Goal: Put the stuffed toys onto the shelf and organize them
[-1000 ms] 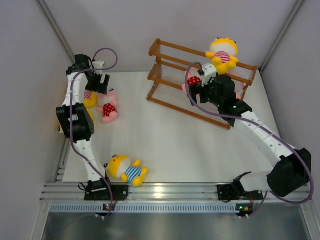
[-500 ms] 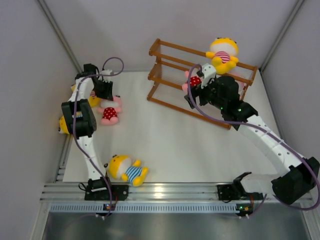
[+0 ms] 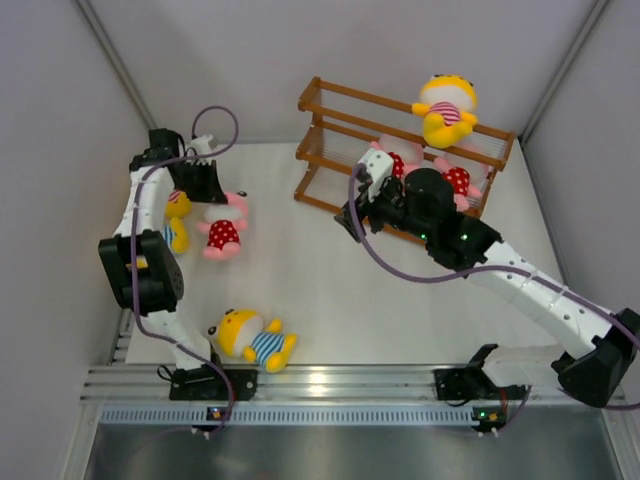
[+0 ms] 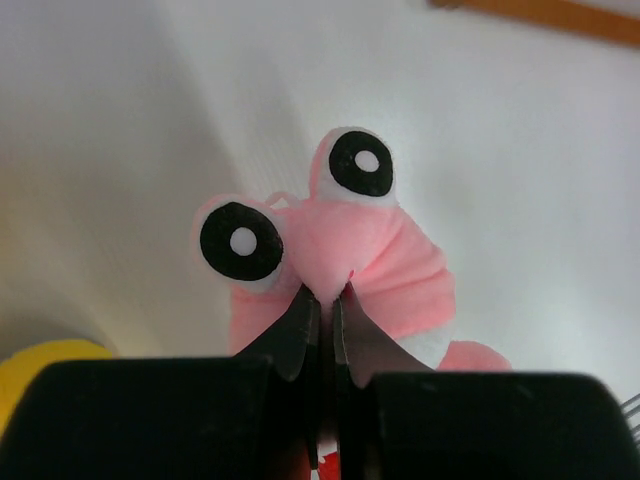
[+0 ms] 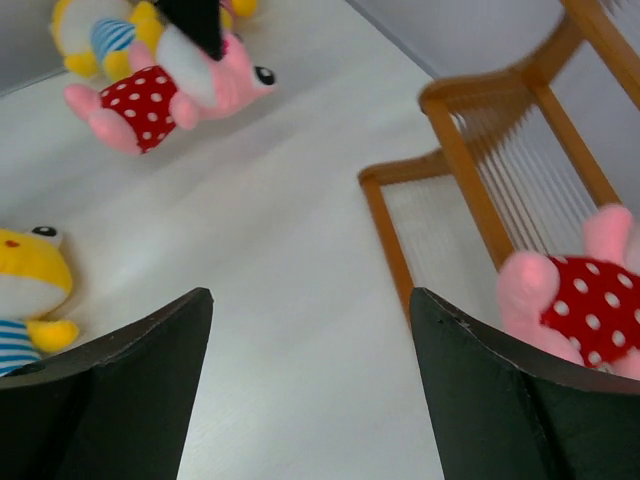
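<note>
Although roughly half the task appears done, a blue-striped yellow doll [image 3: 250, 342] lies at the near left of the table [image 3: 330, 290]; farther back, the left gripper [image 4: 322, 295] is clamped on the face of a pink doll [image 4: 345, 240], with a second yellow doll [image 3: 177, 222] beside it. The right gripper [image 5: 310, 380] hangs spread and empty before the shelf [image 3: 340, 89], which holds two pink dolls [image 3: 393, 162] lower down and a pink-striped yellow doll [image 3: 445, 105] on top.

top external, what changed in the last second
The right gripper drew back from the shelf, still open. The left gripper moved across and shut on a pink doll. The yellow doll and blue-striped doll stayed put.
</note>
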### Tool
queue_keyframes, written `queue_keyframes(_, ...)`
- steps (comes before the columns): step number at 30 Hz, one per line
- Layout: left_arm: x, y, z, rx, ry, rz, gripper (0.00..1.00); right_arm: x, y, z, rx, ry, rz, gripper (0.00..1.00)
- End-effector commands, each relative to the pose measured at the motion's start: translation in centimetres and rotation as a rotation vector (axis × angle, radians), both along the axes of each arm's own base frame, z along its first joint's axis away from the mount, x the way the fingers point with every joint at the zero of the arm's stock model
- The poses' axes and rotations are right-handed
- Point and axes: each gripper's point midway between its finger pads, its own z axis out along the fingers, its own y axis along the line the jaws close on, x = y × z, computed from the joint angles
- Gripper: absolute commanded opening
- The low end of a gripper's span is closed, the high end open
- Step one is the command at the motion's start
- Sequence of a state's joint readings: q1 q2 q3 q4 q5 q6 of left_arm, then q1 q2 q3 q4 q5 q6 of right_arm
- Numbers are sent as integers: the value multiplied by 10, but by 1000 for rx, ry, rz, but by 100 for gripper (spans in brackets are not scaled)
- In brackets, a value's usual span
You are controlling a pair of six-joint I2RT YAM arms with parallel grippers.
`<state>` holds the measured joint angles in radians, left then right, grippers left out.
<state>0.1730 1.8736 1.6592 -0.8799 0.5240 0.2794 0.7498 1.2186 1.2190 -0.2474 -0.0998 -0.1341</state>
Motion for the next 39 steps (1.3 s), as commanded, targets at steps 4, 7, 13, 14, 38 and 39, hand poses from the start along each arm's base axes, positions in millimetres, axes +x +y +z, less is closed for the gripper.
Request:
queue_keyframes(4, -51, -35, 89, -132, -141, 35, 0, -48, 103, 21, -22, -268, 249, 83)
queue_keyframes(7, -68, -40, 95, -137, -140, 36, 0, -65, 150, 5, -70, -269, 339, 85)
queue_keyframes(13, -90, -48, 105, -156, -139, 6, 0, -69, 203, -10, -107, -276, 413, 88)
queue_keyframes(14, -91, -49, 107, -159, -143, 5, 0, -74, 209, -11, -109, -282, 426, 88)
queue_keyframes(38, -86, -52, 114, -184, -150, 3, 0, -90, 260, -62, -192, -231, 532, 84)
queue_keyframes(39, -86, -52, 115, -185, -152, 2, 0, -86, 261, -58, -189, -237, 512, 84)
